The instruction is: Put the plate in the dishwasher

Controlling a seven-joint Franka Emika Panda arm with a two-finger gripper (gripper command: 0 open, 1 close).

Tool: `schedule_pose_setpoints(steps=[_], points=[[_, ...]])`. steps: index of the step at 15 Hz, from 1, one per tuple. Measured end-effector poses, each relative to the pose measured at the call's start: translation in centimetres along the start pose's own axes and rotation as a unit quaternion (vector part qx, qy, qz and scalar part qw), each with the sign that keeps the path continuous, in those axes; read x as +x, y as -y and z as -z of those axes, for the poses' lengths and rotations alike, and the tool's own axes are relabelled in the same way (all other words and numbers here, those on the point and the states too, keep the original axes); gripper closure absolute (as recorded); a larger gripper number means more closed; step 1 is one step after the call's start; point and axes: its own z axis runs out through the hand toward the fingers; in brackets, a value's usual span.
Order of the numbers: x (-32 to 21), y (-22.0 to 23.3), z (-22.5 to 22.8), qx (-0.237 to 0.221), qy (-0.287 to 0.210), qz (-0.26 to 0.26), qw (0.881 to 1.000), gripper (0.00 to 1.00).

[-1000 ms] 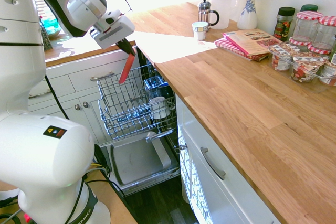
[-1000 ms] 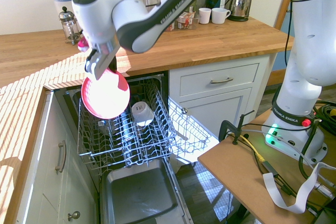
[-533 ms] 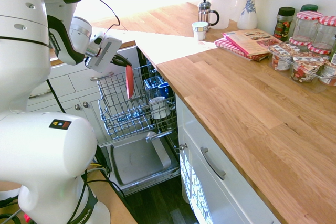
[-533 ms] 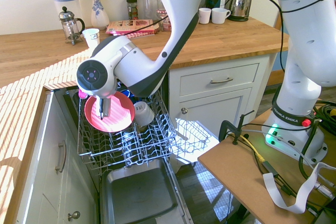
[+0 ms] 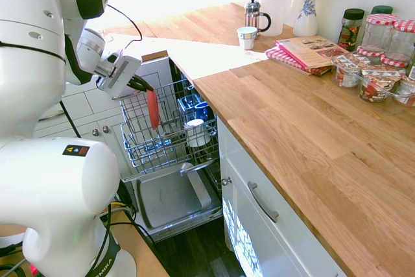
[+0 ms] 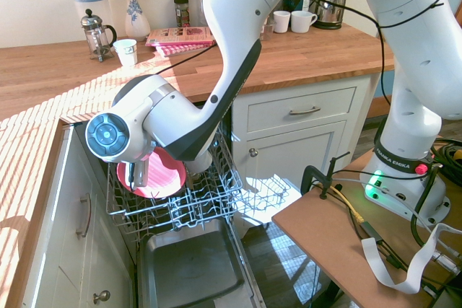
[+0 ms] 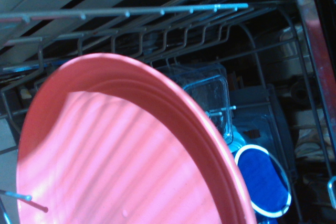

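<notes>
In the first exterior view, at the left, the white arm's gripper (image 5: pixel 144 86) is being held closed on the upper edge of the plate (image 5: pixel 152 108). The coral-red plate is hanging just below the fingers, standing on edge, its lower part lying among the wires of the pulled-out rack of the dishwasher (image 5: pixel 165 137). Just to the right of the plate, in the same rack, a white cup (image 5: pixel 194 133) and blue glassware (image 5: pixel 192 105) are being held. Further right, a wooden counter (image 5: pixel 305 128) is shown, with a small cup (image 5: pixel 246 37) and a red-checked magazine (image 5: pixel 305 53) lying on it.

In the second exterior view, the plate (image 6: pixel 160 178) is seen face-on, partly covered by the arm, down within the rack. In the wrist view, the plate (image 7: pixel 115 161) is filling the lower left, with rack wires and a blue container (image 7: pixel 262 182) beyond it.
</notes>
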Motion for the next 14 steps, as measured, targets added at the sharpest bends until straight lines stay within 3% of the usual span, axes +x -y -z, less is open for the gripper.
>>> schedule_pose_setpoints(steps=[8, 14], points=[[-2.0, 3.2, -2.3, -0.014, 0.078, -0.011, 0.997, 0.00], [2.4, 3.3, -0.6, -0.006, 0.119, -0.037, 0.992, 0.00]])
